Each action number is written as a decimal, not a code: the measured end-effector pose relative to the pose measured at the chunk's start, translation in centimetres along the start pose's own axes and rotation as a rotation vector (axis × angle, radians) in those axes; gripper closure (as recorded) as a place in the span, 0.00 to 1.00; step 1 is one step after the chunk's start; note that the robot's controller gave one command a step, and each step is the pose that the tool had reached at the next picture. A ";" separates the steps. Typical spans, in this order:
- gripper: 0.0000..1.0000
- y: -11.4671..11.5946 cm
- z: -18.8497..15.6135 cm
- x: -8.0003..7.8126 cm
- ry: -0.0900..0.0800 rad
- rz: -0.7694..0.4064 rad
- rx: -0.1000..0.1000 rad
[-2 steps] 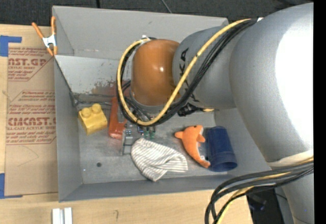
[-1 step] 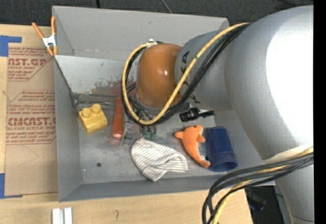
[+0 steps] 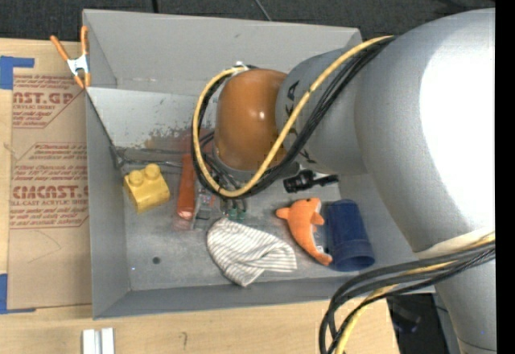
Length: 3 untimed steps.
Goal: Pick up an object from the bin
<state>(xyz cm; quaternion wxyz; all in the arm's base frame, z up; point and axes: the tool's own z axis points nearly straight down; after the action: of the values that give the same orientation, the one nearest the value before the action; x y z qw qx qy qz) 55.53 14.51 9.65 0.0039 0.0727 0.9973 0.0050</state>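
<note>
Toward the left of the bin (image 3: pixel 100 207), a yellow block (image 3: pixel 146 188) with two studs is lying on the floor, close to the sloping back wall. Just right of it and apart from it, a slim orange-red bar (image 3: pixel 186 187) is lying lengthwise, running from the back wall toward the front. The gripper (image 3: pixel 216 201) is hanging low just beside the bar's right side, under the wrist's orange cover (image 3: pixel 245 123), with yellow cables (image 3: pixel 201 115) looping round it. Cover and cables are hiding most of it, so whether it is open or closed, or has hold of anything, cannot be told. Right below its tip, a striped grey-and-white cloth (image 3: pixel 249 254) is lying crumpled near the front wall. Bar and cloth are sitting nearest to it, and which of the two it is over cannot be told. Farther right, an orange plush fish (image 3: pixel 302 224) is lying against a dark blue thing (image 3: pixel 351 233), the two touching. The arm (image 3: pixel 418 135) is reaching in from the right, covering the bin's right part.
</note>
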 end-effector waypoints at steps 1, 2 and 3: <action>1.00 -0.7 -3.3 0.7 0.012 0.002 0.010; 1.00 -0.7 -9.5 -0.2 0.009 -0.024 0.011; 0.00 -1.4 -11.9 -0.3 0.004 -0.050 0.010</action>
<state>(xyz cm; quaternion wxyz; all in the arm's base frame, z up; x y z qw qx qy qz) 55.57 12.96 21.50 0.0016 0.0476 0.9989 0.0001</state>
